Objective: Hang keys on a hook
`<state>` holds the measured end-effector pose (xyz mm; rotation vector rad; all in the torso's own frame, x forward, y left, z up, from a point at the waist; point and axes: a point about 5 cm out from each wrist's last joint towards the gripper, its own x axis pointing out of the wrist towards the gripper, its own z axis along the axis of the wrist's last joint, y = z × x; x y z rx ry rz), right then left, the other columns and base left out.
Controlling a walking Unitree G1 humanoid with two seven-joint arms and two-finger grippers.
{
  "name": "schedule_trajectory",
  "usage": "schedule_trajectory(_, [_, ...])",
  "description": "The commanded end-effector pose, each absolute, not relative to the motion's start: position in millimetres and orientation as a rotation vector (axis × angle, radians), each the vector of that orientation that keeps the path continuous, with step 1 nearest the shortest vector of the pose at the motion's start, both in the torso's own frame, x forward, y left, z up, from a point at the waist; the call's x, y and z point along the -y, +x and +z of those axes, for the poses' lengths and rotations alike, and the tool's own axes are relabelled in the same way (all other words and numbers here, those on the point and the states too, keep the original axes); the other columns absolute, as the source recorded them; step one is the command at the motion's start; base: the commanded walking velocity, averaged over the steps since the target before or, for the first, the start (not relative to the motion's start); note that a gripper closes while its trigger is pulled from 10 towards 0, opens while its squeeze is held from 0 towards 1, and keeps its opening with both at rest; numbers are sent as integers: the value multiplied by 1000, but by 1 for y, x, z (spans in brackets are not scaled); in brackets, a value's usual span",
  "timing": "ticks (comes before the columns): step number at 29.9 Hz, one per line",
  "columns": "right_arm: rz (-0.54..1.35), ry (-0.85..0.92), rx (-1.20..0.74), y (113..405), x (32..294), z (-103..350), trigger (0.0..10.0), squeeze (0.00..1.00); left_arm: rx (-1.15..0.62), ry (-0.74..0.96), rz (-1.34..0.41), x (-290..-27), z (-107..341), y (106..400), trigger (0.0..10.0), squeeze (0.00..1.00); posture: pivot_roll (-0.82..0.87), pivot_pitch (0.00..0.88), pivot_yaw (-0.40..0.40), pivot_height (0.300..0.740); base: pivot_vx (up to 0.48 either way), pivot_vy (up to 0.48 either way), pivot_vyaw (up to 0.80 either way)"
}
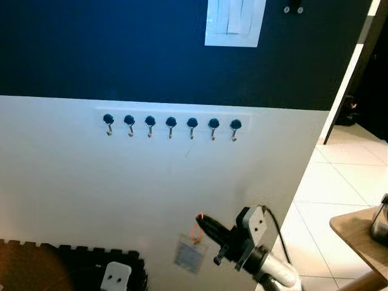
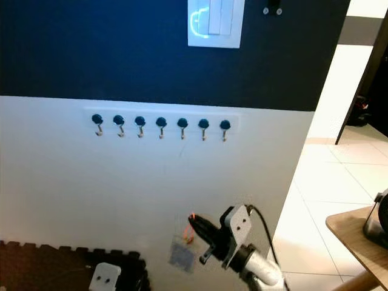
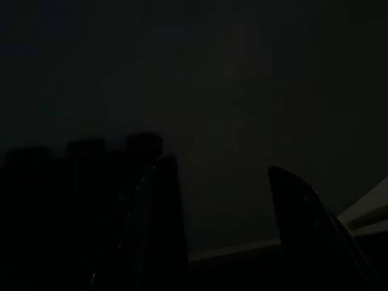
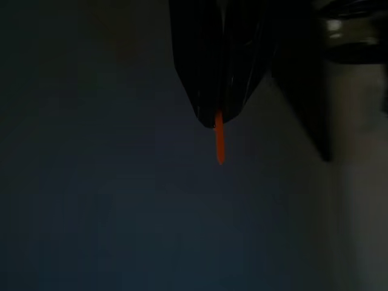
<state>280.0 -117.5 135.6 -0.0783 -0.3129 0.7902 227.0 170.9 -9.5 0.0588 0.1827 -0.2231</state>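
eye views: soft, dim, switch glare | wrist views: very dark

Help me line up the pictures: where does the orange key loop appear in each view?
Left eye: orange loop at right pincer tip, lower centre.
Right eye: same, lower centre.
Right wrist: orange strip beneath shut fingertips.
Left wrist: too dark to tell.
Shared landmark: hook row.

The wall (image 1: 73,182) is white below and dark navy above, with a white light switch (image 1: 235,21) high up. Pale floor tiles (image 1: 339,182) run right toward a doorway. A wooden table edge (image 1: 357,233) juts in lower right.
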Motion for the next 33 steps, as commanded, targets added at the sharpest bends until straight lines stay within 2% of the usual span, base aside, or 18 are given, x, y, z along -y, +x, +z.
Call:
schedule_trajectory(1, [762, -120, 343, 279, 120, 141, 10000, 0, -187, 45, -229, -167, -11, 226, 10000, 0, 61, 52, -38, 740, 0, 0, 0])
schedule_trajectory(3, [716, -319, 454, 278, 117, 154, 10000, 0, -182, 43, -237, -166, -10, 226, 10000, 0, 58, 49, -35, 740, 0, 0, 0])
schedule_trajectory(4, [716, -319, 454, 278, 117, 154, 10000, 0, -182, 43, -237, -166, -10, 226, 10000, 0, 58, 49, -35, 740, 0, 0, 0])
schedule_trajectory(6, [711, -504, 553, 274, 111, 161, 10000, 0, -180, 42, -246, -165, -9, 226, 10000, 0, 56, 46, -33, 740, 0, 0, 0])
schedule_trajectory(9, [701, -552, 576, 273, 109, 162, 10000, 0, -179, 41, -247, -164, -9, 226, 10000, 0, 55, 45, -34, 740, 0, 0, 0])
schedule_trajectory(10, [682, -640, 623, 272, 106, 166, 10000, 0, -180, 39, -249, -164, -9, 225, 10000, 0, 57, 44, -35, 740, 0, 0, 0])
schedule_trajectory(12, [682, -640, 623, 272, 106, 166, 10000, 0, -180, 39, -249, -164, -9, 225, 10000, 0, 57, 44, -35, 740, 0, 0, 0])
schedule_trajectory(16, [653, -808, 698, 269, 102, 171, 10000, 0, -179, 34, -253, -163, -9, 225, 10000, 0, 57, 44, -35, 740, 0, 0, 0])
schedule_trajectory(20, [631, -842, 715, 269, 102, 174, 10000, 0, -178, 32, -256, -162, -9, 225, 10000, 0, 59, 45, -35, 740, 0, 0, 0])
schedule_trajectory(27, [476, -912, 792, 275, 107, 188, 10000, 0, -179, 28, -273, -161, -9, 224, 10000, 0, 58, 51, -33, 740, 0, 0, 0])
schedule_trajectory(29, [400, -938, 892, 275, 109, 203, 10000, 0, -180, 23, -286, -159, -9, 223, 10000, 0, 60, 56, -32, 740, 0, 0, 0])
schedule_trajectory(33, [348, -951, 964, 275, 110, 214, 10000, 0, -181, 17, -295, -158, -9, 222, 10000, 0, 61, 57, -32, 740, 0, 0, 0])
